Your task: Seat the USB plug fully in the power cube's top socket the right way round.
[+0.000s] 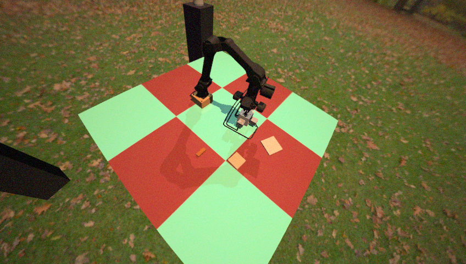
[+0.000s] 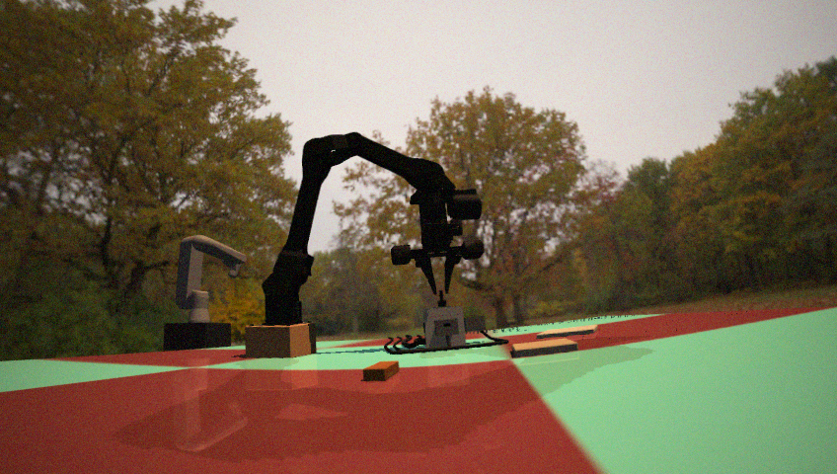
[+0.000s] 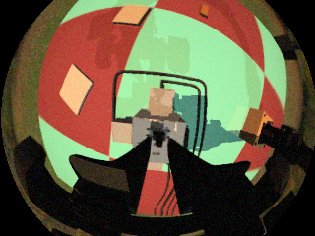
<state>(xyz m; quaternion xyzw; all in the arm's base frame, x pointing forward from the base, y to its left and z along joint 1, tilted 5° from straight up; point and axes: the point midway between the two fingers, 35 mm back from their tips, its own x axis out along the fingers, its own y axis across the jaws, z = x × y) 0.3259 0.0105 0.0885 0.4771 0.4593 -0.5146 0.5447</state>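
The grey power cube point(image 1: 243, 116) point(image 2: 459, 328) point(image 3: 140, 129) stands on the checkered table. The small black USB plug point(image 2: 442, 300) point(image 3: 158, 138) stands upright in the socket on its top, with its body showing above the cube. How deep it sits and which way round it is cannot be told. My gripper point(image 2: 441, 291) point(image 3: 159, 141) points straight down over the cube and is open a little. Its fingertips are apart, one on either side of the plug's top, with a gap showing and nothing held. In the top view the arm hides the plug.
Pinkish blocks point(image 1: 240, 121) point(image 3: 161, 101) stick out of the cube's sides. Black cables point(image 1: 225, 119) point(image 3: 205, 113) loop around it. Two tan tiles point(image 1: 271, 145) point(image 1: 236, 160) and an orange block point(image 1: 200, 152) point(image 2: 380, 370) lie on the table. The arm's base box point(image 2: 276, 342) stands to the left.
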